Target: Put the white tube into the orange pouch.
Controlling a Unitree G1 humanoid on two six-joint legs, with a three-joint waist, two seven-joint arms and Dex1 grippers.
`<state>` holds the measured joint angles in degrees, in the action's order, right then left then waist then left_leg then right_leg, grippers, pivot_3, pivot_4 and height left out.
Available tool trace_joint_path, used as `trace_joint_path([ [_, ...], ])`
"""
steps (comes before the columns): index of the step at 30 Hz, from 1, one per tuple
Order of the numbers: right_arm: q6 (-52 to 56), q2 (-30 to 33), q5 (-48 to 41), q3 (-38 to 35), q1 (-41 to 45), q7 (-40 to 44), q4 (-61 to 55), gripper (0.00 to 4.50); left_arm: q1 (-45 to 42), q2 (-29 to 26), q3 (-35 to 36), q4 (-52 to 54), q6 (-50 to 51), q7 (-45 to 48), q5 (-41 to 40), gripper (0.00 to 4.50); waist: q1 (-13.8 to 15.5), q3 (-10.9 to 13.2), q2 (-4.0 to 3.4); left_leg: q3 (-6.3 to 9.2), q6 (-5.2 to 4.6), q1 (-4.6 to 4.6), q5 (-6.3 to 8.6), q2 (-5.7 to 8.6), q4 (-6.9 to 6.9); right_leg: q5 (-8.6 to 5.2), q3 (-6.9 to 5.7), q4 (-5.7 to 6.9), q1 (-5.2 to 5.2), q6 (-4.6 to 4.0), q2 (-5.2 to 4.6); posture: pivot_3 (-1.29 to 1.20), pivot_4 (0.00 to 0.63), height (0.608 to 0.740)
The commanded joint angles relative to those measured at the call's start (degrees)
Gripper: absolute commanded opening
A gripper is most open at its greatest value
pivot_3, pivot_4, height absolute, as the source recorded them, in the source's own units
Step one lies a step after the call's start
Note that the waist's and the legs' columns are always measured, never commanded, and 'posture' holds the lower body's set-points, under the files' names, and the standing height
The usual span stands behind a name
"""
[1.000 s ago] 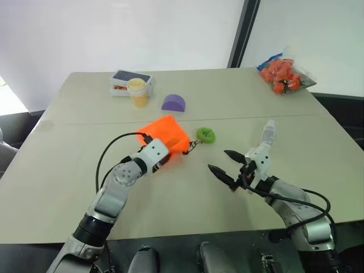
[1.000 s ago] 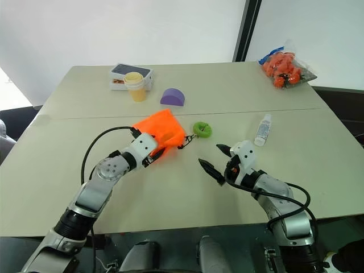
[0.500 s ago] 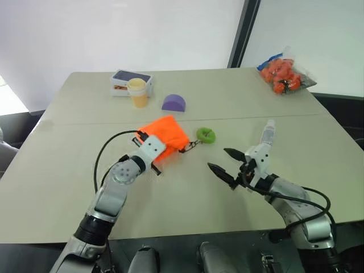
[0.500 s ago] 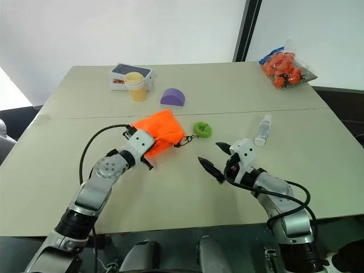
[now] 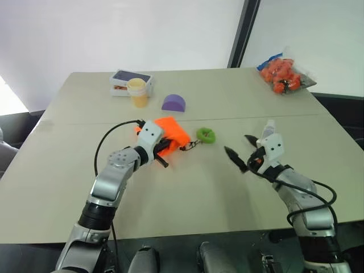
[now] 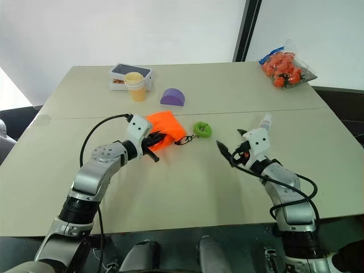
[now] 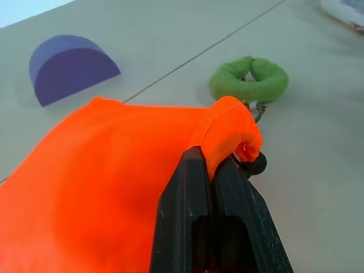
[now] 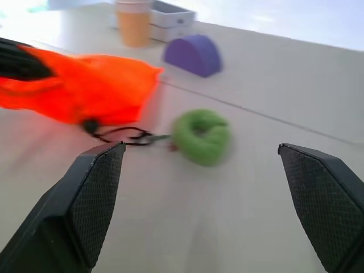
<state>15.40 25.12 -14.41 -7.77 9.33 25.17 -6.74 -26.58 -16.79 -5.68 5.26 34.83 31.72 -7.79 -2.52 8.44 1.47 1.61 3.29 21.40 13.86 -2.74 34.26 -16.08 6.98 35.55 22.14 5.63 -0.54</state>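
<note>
The orange pouch [image 5: 172, 131] lies near the middle of the table, its dark cord [image 5: 190, 145] trailing toward a green ring. My left gripper [image 7: 213, 162] is shut on a folded edge of the pouch, pinching the fabric between its black fingers [image 5: 161, 152]. The white tube [image 6: 265, 120] lies on the table to the right, partly hidden behind my right hand. Just in front of the tube, my right gripper [image 6: 230, 140] stands open and level above the table with nothing in it.
A green ring [image 5: 206, 135] lies between the pouch and my right gripper. A purple half-round block [image 5: 173, 103], a pale yellow cup [image 5: 136, 92] and a flat box [image 5: 128, 79] stand farther back. A clear bag of orange items [image 5: 282, 74] sits at the far right.
My left gripper has shut on the pouch's edge, rolled and raised it a little. My open right gripper has moved right and forward, closer to the white tube.
</note>
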Motion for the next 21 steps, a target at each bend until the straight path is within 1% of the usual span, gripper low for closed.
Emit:
trace_joint_path([
  [1, -2.61, -0.47, 3.54, -3.62, 2.30, -6.79, 3.18, 4.50, -2.29, 0.17, 2.38, -0.40, 1.86, 1.43, -3.77, 0.02, 0.03, 0.00, -0.01, 0.00, 0.00, 0.00, 0.00, 0.00, 0.01, 0.00, 0.00, 0.00, -0.01, 0.00, 0.00, 0.00, 0.150, 0.723],
  [6, -0.19, -0.56, 9.62, -4.12, 5.04, -15.78, 9.55, 4.50, -4.13, -1.81, 3.93, -2.73, 3.26, 3.73, -6.47, 0.02, -0.12, -0.01, -0.02, 0.01, 0.00, -0.01, 0.00, 0.00, -0.01, 0.04, 0.00, 0.02, 0.02, 0.10, 0.00, 0.00, 0.150, 0.723],
  [11, 0.80, -3.54, 8.96, -5.15, 9.58, -20.08, 17.07, 4.50, -3.91, -4.26, 3.47, -2.77, 3.08, 6.39, -7.86, 0.02, -0.22, -0.02, -0.04, 0.00, 0.00, -0.02, 0.00, 0.00, -0.02, 0.04, 0.01, 0.06, 0.01, 0.09, 0.00, 0.00, 0.150, 0.723],
  [14, 0.07, -4.98, 8.41, -6.48, 12.38, -22.27, 21.72, 4.50, -3.98, -4.56, 3.42, -2.71, 3.10, 6.45, -8.07, 0.02, -0.18, -0.03, -0.06, 0.00, 0.00, -0.02, 0.00, 0.00, -0.01, 0.05, 0.02, 0.06, 0.01, 0.10, 0.00, 0.00, 0.150, 0.723],
  [20, -0.91, -6.53, 7.46, -7.76, 15.41, -24.56, 26.88, 4.50, -3.32, -5.03, 3.61, -1.92, 3.34, 5.90, -8.42, 0.02, -0.14, -0.03, -0.07, 0.01, 0.00, 0.00, 0.00, 0.00, -0.01, 0.05, 0.01, 0.06, 0.01, 0.14, 0.00, 0.00, 0.150, 0.723],
  [21, -0.82, -6.73, 7.28, -8.04, 15.60, -24.83, 27.23, 4.24, -3.12, -5.19, 3.80, -1.88, 3.33, 5.73, -8.46, 0.00, -0.15, -0.03, -0.07, 0.00, 0.00, 0.01, 0.00, 0.00, -0.01, 0.05, 0.01, 0.06, 0.01, 0.14, 0.00, 0.00, 0.150, 0.723],
])
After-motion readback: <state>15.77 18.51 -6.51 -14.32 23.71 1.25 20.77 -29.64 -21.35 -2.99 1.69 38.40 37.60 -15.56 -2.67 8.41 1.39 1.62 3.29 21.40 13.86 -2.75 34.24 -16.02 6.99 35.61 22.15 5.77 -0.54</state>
